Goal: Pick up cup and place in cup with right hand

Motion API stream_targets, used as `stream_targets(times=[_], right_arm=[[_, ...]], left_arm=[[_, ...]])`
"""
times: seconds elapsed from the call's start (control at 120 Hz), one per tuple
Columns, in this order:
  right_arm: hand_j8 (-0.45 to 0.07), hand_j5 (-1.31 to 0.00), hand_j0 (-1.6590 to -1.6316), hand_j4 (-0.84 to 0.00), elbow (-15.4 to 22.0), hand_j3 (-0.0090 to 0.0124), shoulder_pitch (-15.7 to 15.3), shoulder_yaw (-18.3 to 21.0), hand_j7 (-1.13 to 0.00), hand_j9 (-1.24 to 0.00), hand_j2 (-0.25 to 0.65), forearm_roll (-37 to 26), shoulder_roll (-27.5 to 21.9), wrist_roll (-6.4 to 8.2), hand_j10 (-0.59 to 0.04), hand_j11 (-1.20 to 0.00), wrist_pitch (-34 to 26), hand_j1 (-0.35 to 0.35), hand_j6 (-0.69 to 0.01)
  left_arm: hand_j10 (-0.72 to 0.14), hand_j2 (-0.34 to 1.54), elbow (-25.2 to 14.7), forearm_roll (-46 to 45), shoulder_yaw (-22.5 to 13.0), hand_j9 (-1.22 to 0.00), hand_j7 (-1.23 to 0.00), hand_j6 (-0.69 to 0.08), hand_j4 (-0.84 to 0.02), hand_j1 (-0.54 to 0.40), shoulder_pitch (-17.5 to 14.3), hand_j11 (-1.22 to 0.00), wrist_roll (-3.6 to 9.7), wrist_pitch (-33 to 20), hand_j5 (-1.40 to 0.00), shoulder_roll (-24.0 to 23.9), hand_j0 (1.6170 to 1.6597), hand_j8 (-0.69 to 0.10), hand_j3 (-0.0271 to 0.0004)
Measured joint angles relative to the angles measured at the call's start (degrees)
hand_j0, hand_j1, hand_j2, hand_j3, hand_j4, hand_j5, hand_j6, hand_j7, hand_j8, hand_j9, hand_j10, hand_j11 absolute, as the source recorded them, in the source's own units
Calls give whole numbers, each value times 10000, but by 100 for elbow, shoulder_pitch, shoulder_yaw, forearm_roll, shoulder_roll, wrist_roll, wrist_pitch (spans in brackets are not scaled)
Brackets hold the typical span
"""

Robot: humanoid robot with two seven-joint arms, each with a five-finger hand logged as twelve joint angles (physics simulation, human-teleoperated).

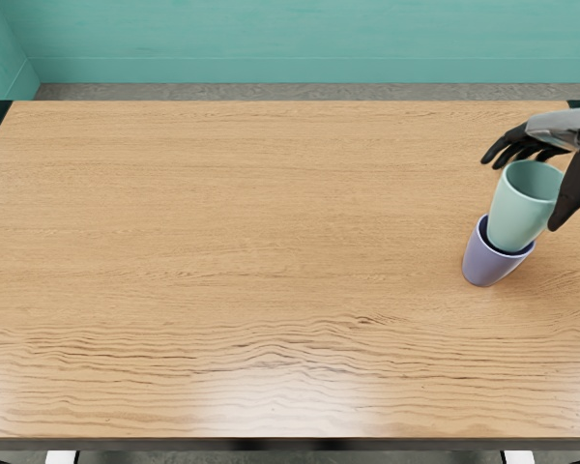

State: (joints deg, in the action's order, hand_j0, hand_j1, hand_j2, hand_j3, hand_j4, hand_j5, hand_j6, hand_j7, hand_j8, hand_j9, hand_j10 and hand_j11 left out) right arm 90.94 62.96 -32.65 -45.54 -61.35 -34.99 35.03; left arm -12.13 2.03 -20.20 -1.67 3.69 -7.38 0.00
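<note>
My right hand (524,188) reaches in from the right edge, its dark fingers spread out past the far side of the mint-green cup (518,215) and its thumb pointing down along the cup's right side. The fingers look relaxed, not curled around the cup. The lower part of the green cup is inside the purple cup (485,266), hidden by its wall, while the upper part sticks out well above the purple rim. The purple cup stands on the table at the right.
A light wooden table (242,242) spans the view, with its front edge along the bottom and a teal wall (290,43) beyond its far edge. The left arm does not show.
</note>
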Motion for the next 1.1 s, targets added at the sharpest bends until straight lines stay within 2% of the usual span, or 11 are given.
stream_targets(times=[0.175,0.417,0.575,0.833,0.942,1.1], right_arm=[[-1066,-1682,-16576,-1333,-3,0,-29,-12,-1666,-1680,-165,46,12,0,-1168,-1676,0,-2173,-1308],[-593,-795,-16579,-670,-21,0,-27,-68,-782,-792,-85,225,302,18,-609,-789,-1,-2848,-680],[-464,-576,-16580,-497,-131,0,-21,-279,-567,-573,-65,664,535,232,-463,-571,-1,-3013,-512],[-366,-440,-16580,-374,-697,0,-91,-342,-434,-438,-54,868,1482,855,-358,-436,-2,-3111,-387],[-346,-417,-16580,-350,-1039,0,-141,-332,-412,-415,-53,829,2005,955,-338,-414,-2,-3125,-362],[-335,-408,-16581,-336,-1698,0,-171,-362,-404,-407,-54,780,2479,998,-327,-406,-2,-3128,-346]], left_arm=[[-1,2,0,0,0,-1,-1,-3,-2,3490,0,-1,0,0,-2,0,16581,-2,-1],[-2,2,0,0,0,-1,-1,-3,-2,3490,0,-1,0,0,-2,0,16581,-3,-1],[-1,1,0,0,0,-1,-1,-2,-2,3490,0,-1,0,0,-2,0,16581,-2,-1],[-1,1,1,0,0,-1,-1,-2,-1,3490,0,-1,0,0,-1,0,16581,-1,-1],[-1,1,1,0,0,-1,-1,-3,-2,3490,0,-1,0,0,-1,0,16581,-2,0],[-1,1,0,0,-1,-1,-1,-3,-2,3490,0,0,0,0,-1,0,16581,-2,0]])
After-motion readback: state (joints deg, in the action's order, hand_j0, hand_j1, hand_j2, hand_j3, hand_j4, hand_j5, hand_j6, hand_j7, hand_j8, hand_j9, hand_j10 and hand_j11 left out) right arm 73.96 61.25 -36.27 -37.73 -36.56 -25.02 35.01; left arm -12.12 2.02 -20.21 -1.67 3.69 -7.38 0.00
